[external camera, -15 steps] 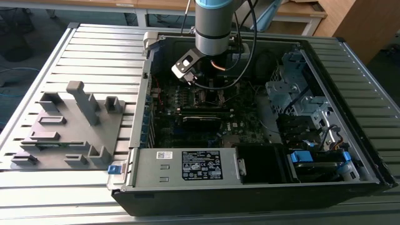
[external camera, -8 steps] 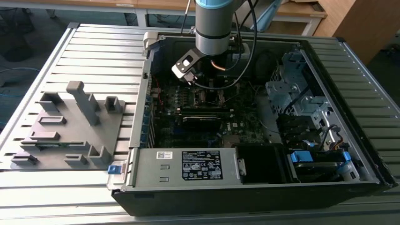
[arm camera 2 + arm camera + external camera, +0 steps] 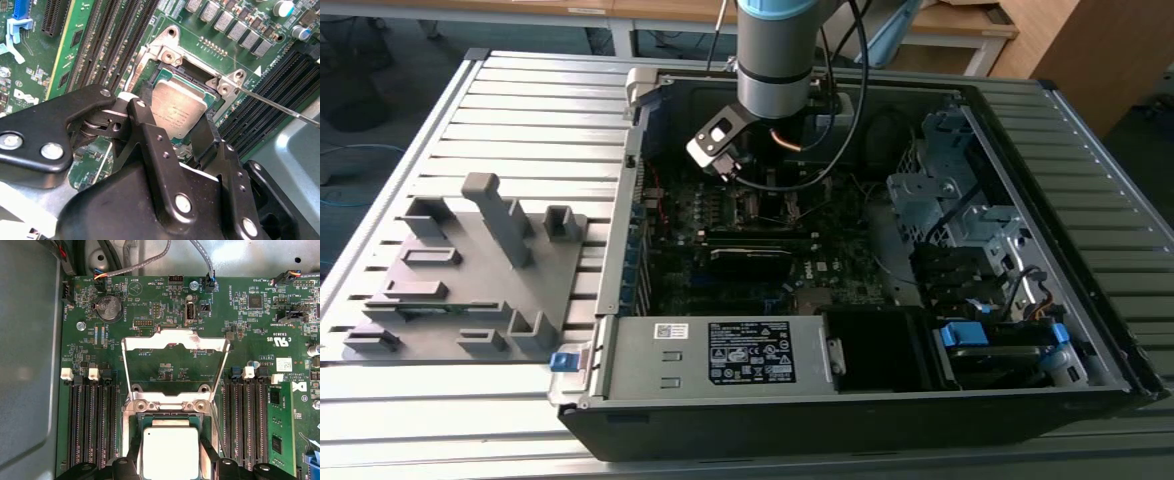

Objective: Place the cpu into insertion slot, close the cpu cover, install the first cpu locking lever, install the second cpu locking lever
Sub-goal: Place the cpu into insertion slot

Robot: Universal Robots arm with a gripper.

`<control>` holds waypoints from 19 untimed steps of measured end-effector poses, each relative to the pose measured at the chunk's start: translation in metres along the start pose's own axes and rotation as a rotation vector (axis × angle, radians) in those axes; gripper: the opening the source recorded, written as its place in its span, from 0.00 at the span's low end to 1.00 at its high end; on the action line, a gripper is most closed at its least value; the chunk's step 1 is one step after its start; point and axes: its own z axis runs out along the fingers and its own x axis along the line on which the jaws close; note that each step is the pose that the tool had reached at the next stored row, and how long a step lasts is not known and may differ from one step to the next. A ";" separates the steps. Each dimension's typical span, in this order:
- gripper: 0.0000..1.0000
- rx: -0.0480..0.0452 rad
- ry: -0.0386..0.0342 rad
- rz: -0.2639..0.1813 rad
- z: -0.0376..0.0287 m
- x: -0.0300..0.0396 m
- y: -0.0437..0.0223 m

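The cpu (image 3: 170, 452), a small square chip with a pale metal top, lies in the insertion slot (image 3: 167, 405), which has a silver rim. My gripper (image 3: 171, 460) straddles it, one black finger (image 3: 145, 117) against each of two opposite edges. In the second wrist view the cpu (image 3: 177, 107) sits level inside the insertion slot (image 3: 165, 52) between those fingers. The cpu cover (image 3: 175, 342), a thin silver frame, stands swung up and open behind the socket. A thin locking lever (image 3: 275, 105) sticks out free beside it. The exterior view shows my gripper (image 3: 767, 195) low over the motherboard.
Long black memory slots (image 3: 92, 425) flank the socket on both sides. The open computer case (image 3: 1067, 110) has a power supply (image 3: 720, 355) at the front and drive cages (image 3: 947, 190) on the exterior view's right. A grey fixture plate (image 3: 467, 270) lies on the exterior view's left.
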 end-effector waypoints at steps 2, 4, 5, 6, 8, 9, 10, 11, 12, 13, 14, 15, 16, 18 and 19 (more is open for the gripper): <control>0.54 0.0000 0.0000 0.000 0.0000 0.0000 0.0000; 0.54 0.0000 0.0000 0.000 0.0001 0.0000 0.0000; 0.54 -0.0003 0.0002 0.000 0.0002 0.0000 0.0000; 0.55 -0.0007 0.0006 0.000 0.0004 0.0001 0.0001; 0.55 -0.0007 0.0011 0.000 0.0006 0.0002 0.0001; 0.61 -0.0005 0.0008 0.000 0.0005 0.0001 0.0001; 0.61 -0.0002 0.0003 0.000 0.0004 0.0000 0.0000; 0.61 -0.0001 0.0002 0.000 0.0003 0.0000 0.0000; 0.61 -0.0001 0.0001 0.000 0.0002 0.0000 0.0000; 0.61 0.0000 0.0000 0.000 -0.0002 0.0000 0.0000; 0.61 -0.0001 0.0001 0.000 -0.0010 0.0000 0.0001; 0.61 -0.0001 0.0001 0.000 -0.0023 0.0000 0.0002; 0.61 -0.0001 0.0001 0.000 -0.0040 0.0000 0.0003; 0.61 -0.0002 0.0003 0.000 -0.0072 0.0001 0.0005; 0.61 -0.0002 0.0002 0.000 -0.0093 0.0001 0.0006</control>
